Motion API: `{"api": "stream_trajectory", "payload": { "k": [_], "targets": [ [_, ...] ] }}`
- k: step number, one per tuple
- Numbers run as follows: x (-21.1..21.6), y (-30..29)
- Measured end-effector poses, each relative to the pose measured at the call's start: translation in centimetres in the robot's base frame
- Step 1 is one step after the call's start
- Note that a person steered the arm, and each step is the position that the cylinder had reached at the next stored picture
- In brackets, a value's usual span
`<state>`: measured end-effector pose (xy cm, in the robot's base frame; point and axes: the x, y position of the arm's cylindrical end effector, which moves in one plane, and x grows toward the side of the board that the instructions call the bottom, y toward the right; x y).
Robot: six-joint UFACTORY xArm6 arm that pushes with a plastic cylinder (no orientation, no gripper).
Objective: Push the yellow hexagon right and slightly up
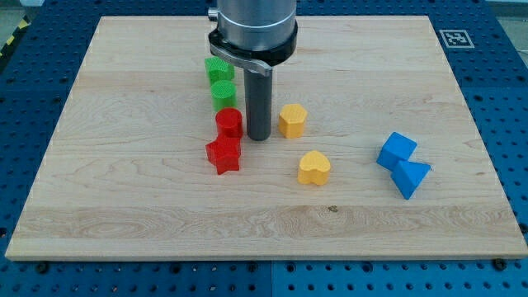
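The yellow hexagon (291, 120) lies near the middle of the wooden board (124, 190). My tip (258, 137) stands just to the hexagon's left, a small gap away, between it and the red cylinder (228, 123). A yellow heart-shaped block (313, 167) lies below and to the right of the hexagon.
A red star block (223, 154) lies below the red cylinder. Two green blocks (219, 69) (223, 93) stand above it, left of the rod. Two blue blocks (397, 150) (410, 176) touch each other at the view's right.
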<state>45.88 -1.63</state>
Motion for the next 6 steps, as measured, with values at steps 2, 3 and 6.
{"api": "stream_trajectory", "payload": {
  "k": [2,3,6],
  "targets": [
    [-0.1,-1.7],
    [-0.3,-2.2],
    [-0.8,5.0]
  ]
}}
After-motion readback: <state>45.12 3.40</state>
